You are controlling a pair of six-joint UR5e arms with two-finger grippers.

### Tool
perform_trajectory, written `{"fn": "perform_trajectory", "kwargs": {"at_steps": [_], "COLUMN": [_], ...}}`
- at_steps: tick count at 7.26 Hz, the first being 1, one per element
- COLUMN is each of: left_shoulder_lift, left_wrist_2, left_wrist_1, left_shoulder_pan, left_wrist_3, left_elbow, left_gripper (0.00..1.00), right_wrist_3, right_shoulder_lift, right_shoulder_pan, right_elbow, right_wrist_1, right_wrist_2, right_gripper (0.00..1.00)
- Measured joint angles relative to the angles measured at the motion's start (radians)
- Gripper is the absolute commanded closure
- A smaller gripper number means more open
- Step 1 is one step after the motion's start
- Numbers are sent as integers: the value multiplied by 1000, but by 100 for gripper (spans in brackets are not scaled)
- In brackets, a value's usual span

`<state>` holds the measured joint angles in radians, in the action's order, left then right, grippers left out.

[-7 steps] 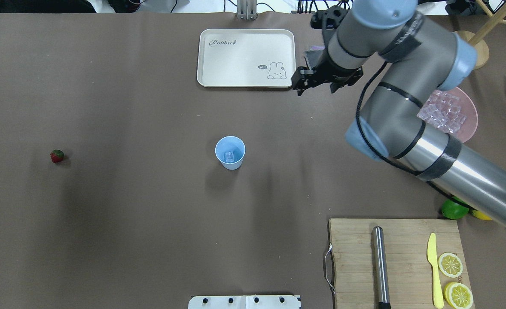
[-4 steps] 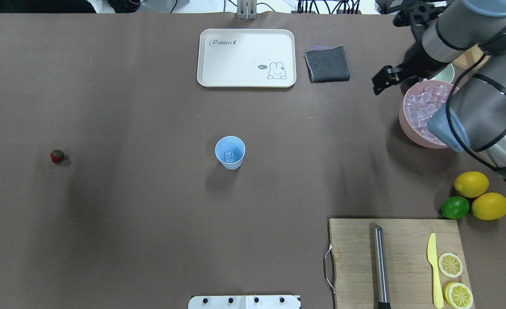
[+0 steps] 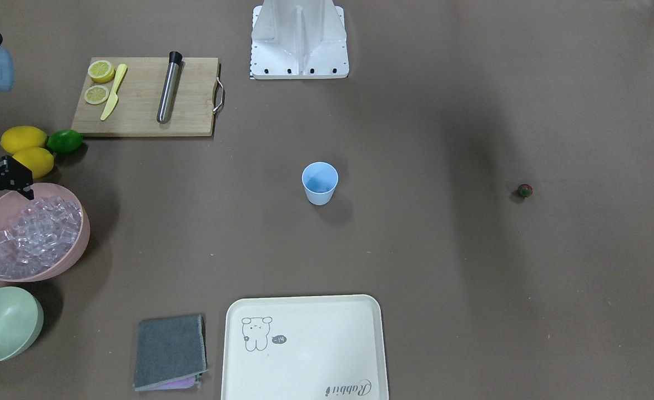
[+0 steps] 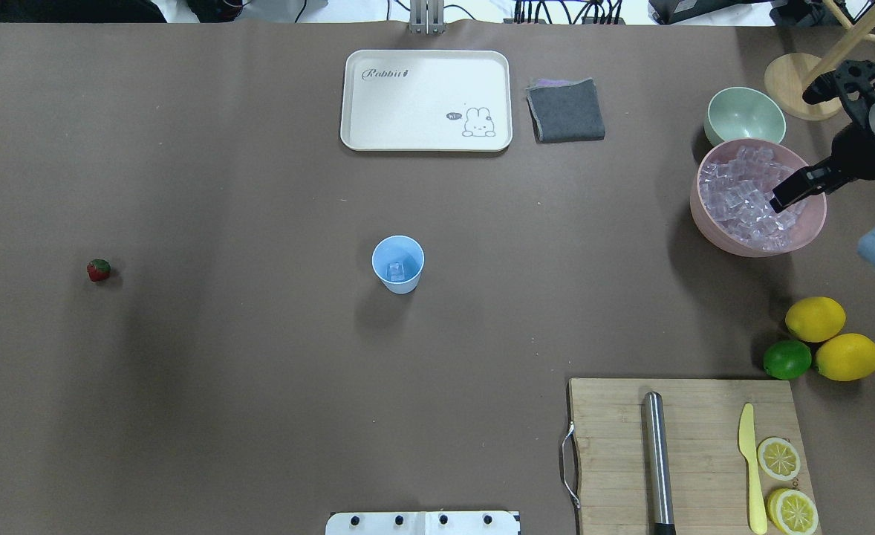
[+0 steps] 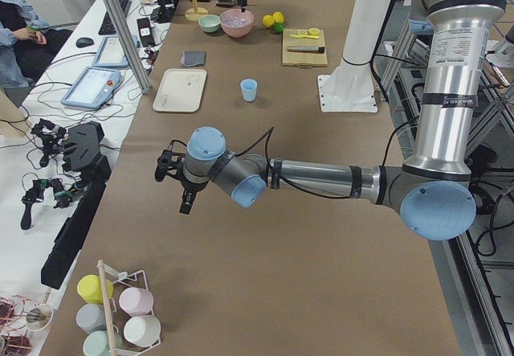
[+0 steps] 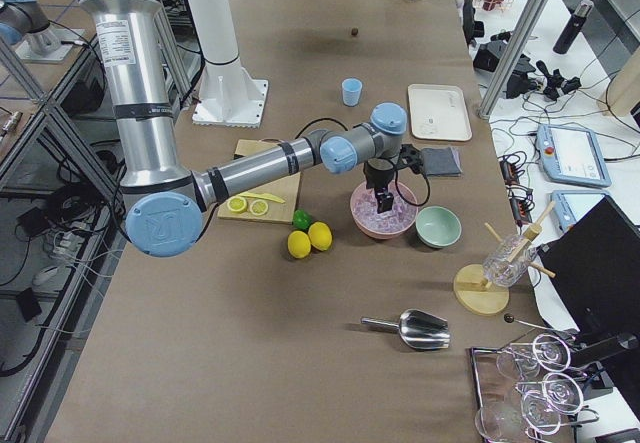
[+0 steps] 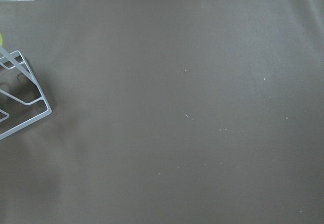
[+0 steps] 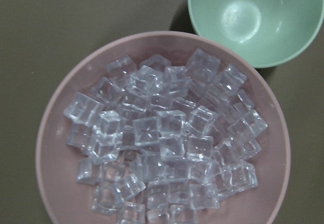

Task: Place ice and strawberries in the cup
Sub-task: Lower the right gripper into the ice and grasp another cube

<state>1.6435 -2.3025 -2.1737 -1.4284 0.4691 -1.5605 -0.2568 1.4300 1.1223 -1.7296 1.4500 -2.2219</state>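
The light blue cup (image 4: pixel 398 264) stands upright mid-table with one ice cube (image 4: pixel 397 270) inside. A glittering pile of ice (image 4: pixel 746 197) fills the pink bowl (image 4: pixel 705 219) at the right; the right wrist view looks straight down on this ice (image 8: pixel 162 143). My right gripper (image 4: pixel 805 186) hangs open just above the bowl's right side, nothing between its fingers. The strawberry (image 4: pixel 99 270) lies alone far to the left. My left gripper (image 5: pixel 181 183) shows only in the exterior left view, above bare table at the left end; it is open and empty.
A pale green bowl (image 4: pixel 745 115) sits behind the pink one. A cream tray (image 4: pixel 426 100) and grey cloth (image 4: pixel 565 110) lie at the back. Two lemons (image 4: pixel 831 338) and a lime (image 4: pixel 786 359) sit by the cutting board (image 4: pixel 608 453), which holds a steel tube, knife and lemon slices.
My right arm has swung from beside the tray rightward to above the pink ice bowl, uncovering the cloth, green bowl and lemons. Cup and strawberry have not moved.
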Motion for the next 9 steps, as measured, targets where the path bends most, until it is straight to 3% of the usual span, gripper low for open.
{"fn": "perform_trajectory", "kwargs": {"at_steps": [3,4,7,9], "left_shoulder_lift": [4,3,-1,-5], "left_wrist_2": [0,0,0,0], "left_wrist_1": [0,0,0,-1], "left_shoulder_pan": [0,0,0,0], "left_wrist_3": [0,0,-6,-9], "left_elbow": [0,1,7,6], "left_gripper": [3,3,3,3], "right_wrist_3": [-11,-39,-65,-57], "right_shoulder_lift": [-22,-51,-82,-72], "right_shoulder_pan": [-12,-13,-15,-26], "right_elbow": [189,198,60,39], "right_wrist_1": [-236,-236,-47,-7], "right_wrist_2": [11,5,0,16], "right_gripper": [9,9,9,9]}}
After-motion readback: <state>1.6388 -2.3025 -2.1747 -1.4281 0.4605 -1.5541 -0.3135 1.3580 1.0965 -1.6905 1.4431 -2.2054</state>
